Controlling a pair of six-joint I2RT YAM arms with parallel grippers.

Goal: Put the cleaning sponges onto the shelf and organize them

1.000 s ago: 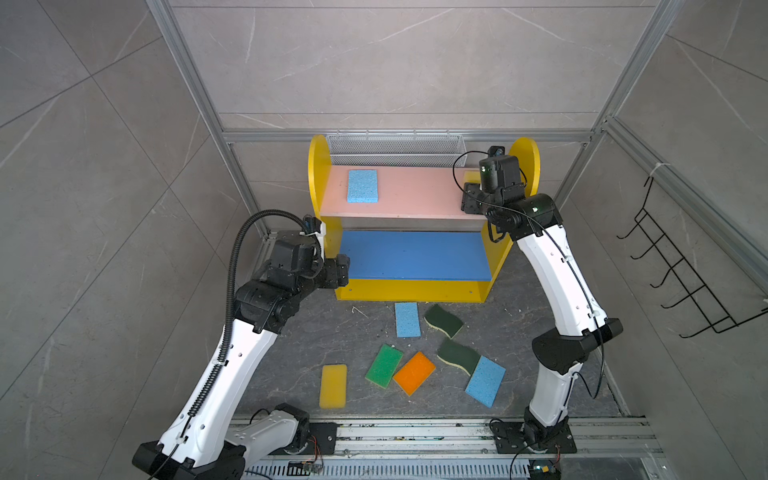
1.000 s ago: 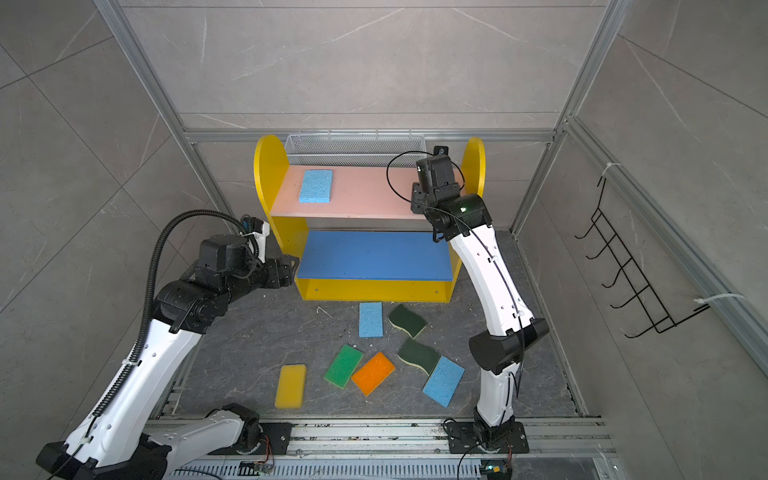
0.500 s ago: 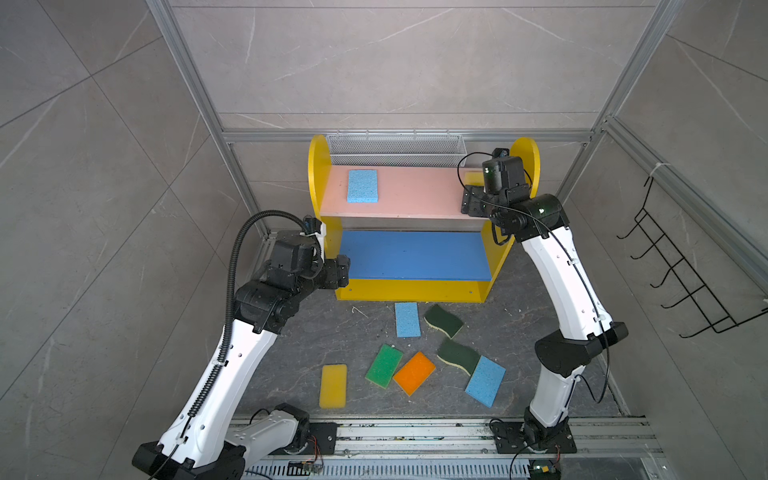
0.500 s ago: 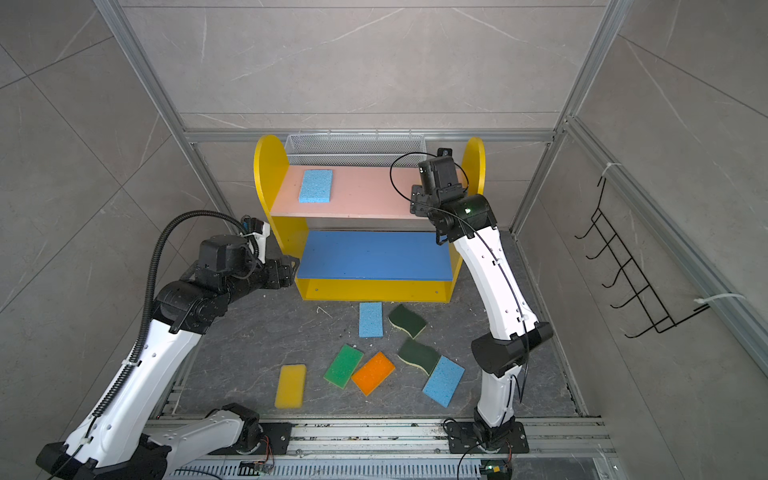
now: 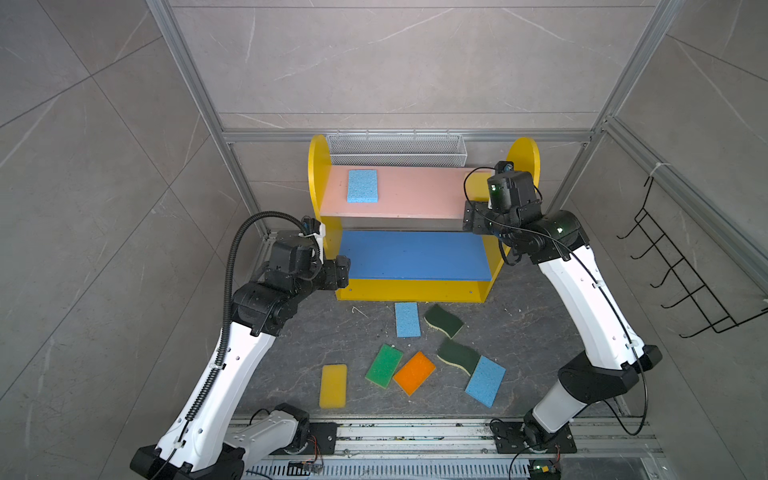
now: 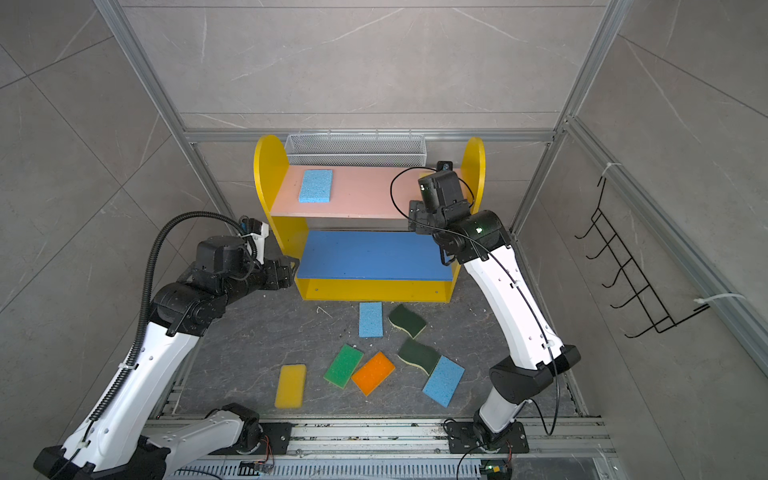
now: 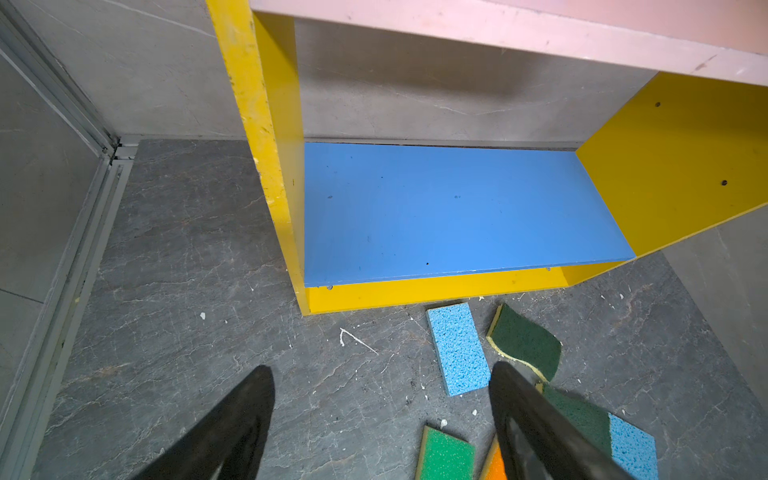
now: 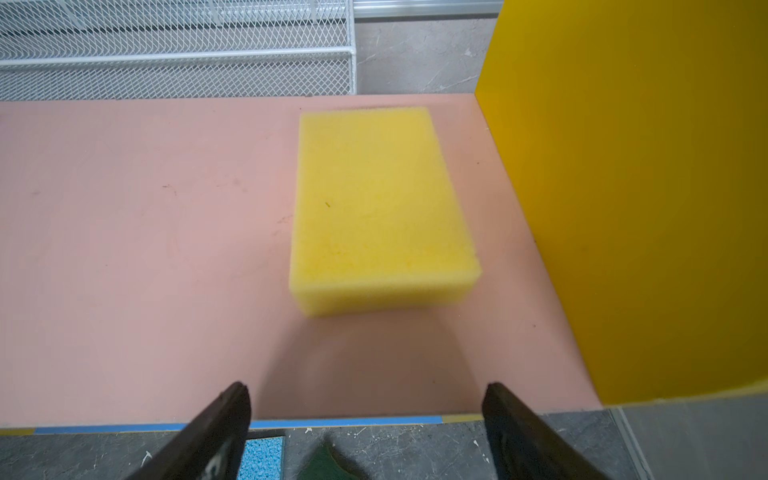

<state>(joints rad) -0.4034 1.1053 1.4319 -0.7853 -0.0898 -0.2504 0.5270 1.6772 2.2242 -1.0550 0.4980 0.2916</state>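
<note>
Yellow sponge (image 8: pixel 382 208) on pink board (image 8: pixel 124 249), just beyond spread right jaws, left jaws spread

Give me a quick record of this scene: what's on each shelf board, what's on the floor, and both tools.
Pink board: light blue sponge, yellow sponge
Blue board: no sponges
Floor sponges: seven: yellow, green, orange, two dark green, two light blue
Left tool: open, empty, above floor
Right tool: open, empty, short of yellow sponge
</note>
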